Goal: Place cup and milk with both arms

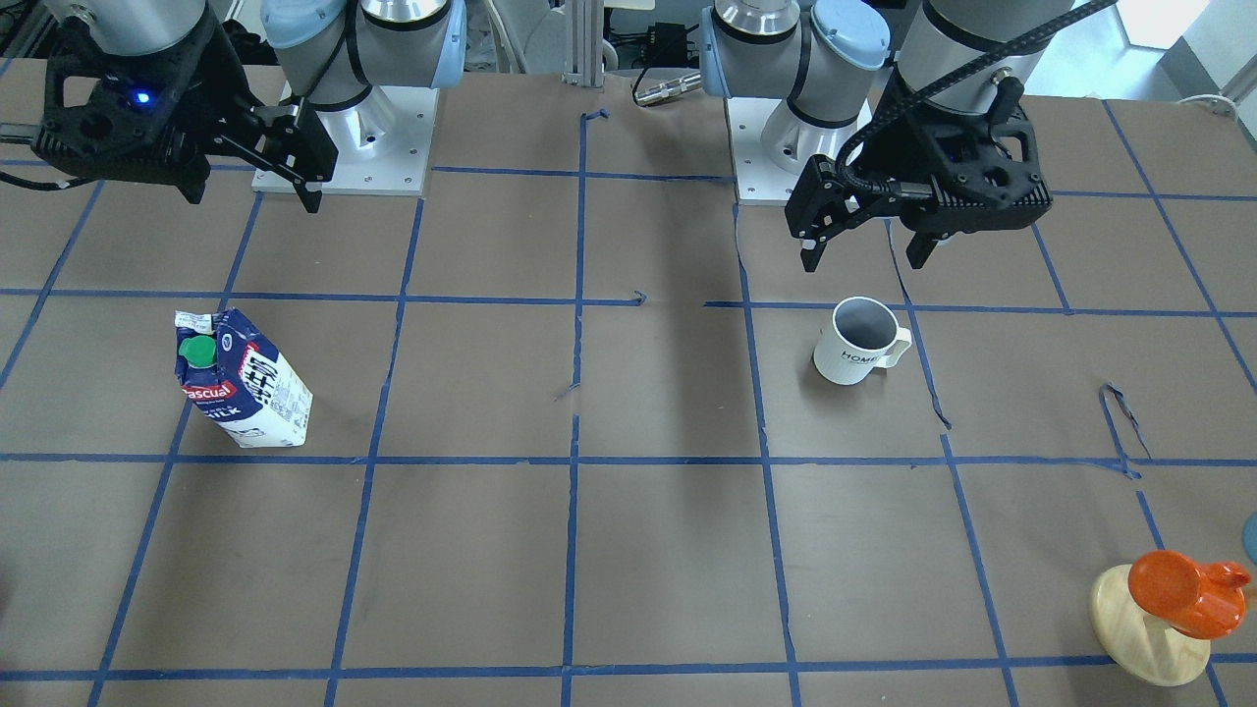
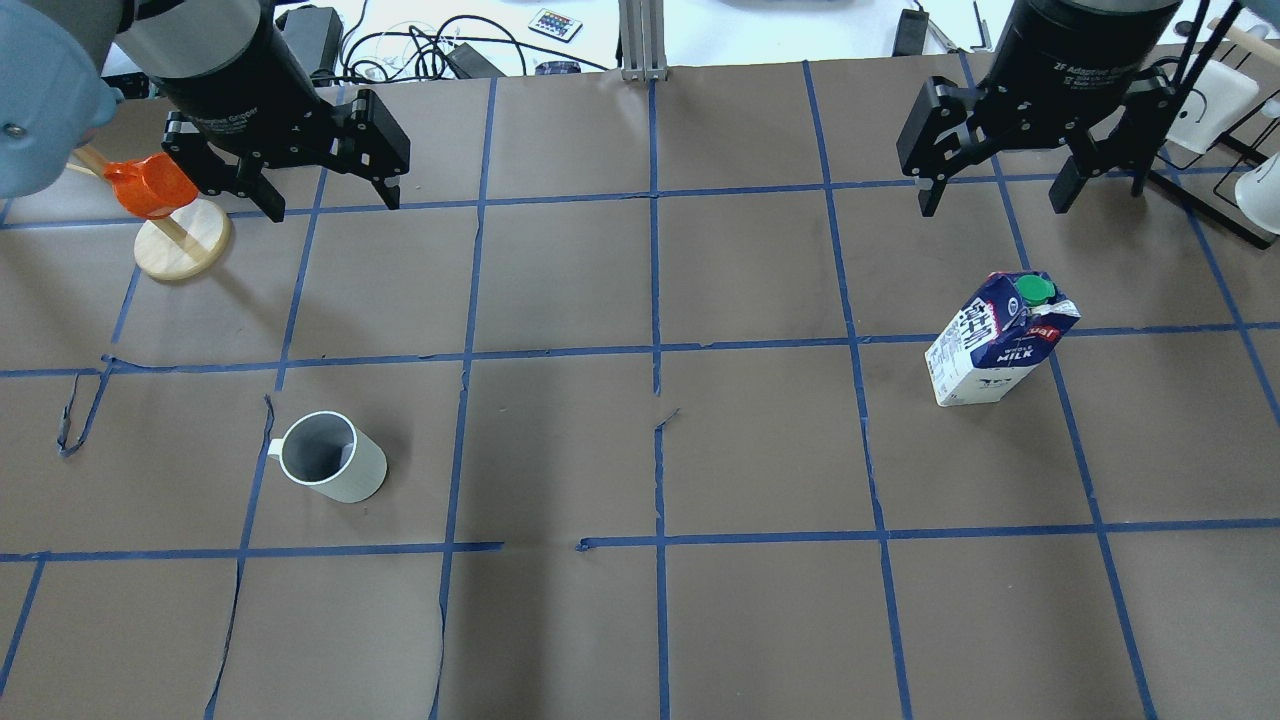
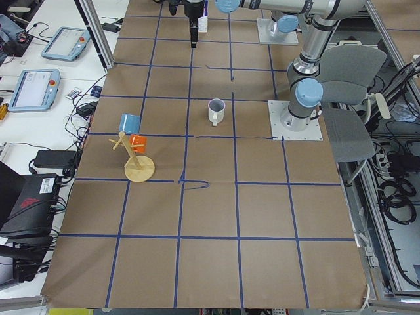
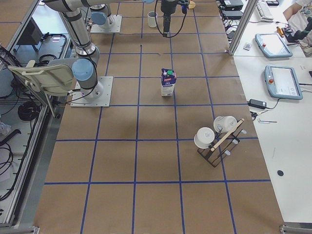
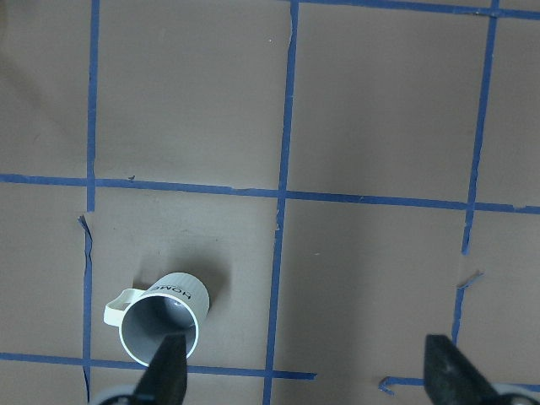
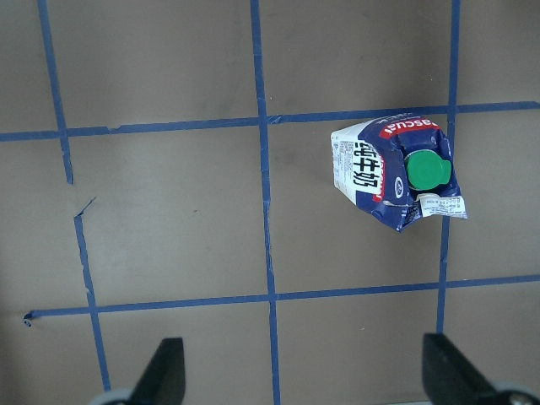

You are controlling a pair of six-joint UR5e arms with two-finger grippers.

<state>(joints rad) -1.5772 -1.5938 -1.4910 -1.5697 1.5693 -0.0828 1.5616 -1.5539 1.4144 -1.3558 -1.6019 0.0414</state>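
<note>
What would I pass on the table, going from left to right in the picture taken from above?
orange cup on a wooden stand → cup → milk → white cup on a black rack

Robotics lab: tape-gridded table [image 3: 262, 216], teach pendants [image 3: 31, 88], cable clutter [image 2: 400, 45], aluminium framing [image 2: 642, 40].
</note>
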